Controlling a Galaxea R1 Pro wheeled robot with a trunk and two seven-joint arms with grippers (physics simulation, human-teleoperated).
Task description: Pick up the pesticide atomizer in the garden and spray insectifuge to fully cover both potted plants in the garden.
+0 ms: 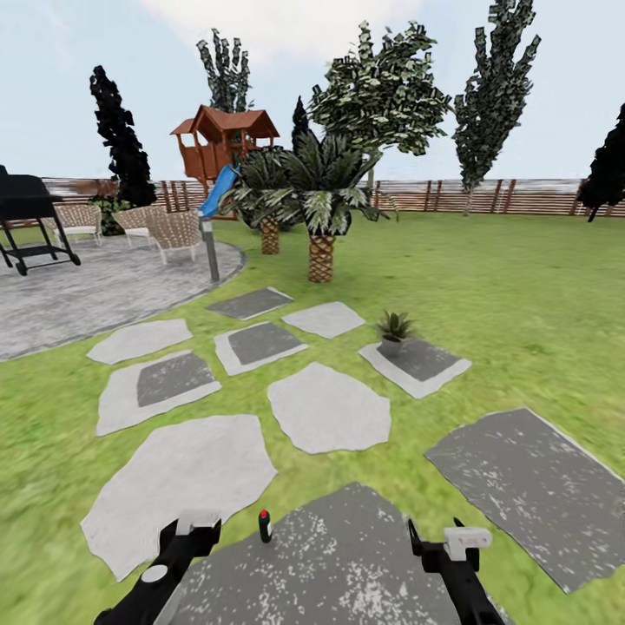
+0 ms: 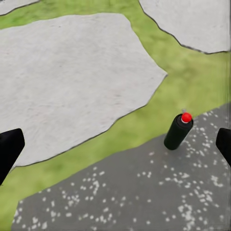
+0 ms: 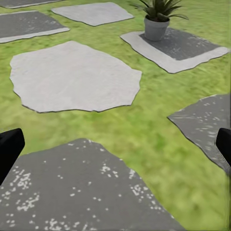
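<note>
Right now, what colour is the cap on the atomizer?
Red, on the dark atomizer; the left wrist view shows it best.

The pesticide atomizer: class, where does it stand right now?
In the head view, the pesticide atomizer stands upright on the nearest dark stepping stone, near its edge, between the two tools and closer to the left tool.

Green grass lawn (image 1: pixel 521 286) across the frame, set with flat grey stepping stones (image 1: pixel 328 406). Lower centre, on a dark speckled slab (image 1: pixel 347 564): small dark upright bottle with red cap (image 1: pixel 265 526). Right of centre, on another slab: small grey-potted spiky plant (image 1: pixel 394 331).
</note>
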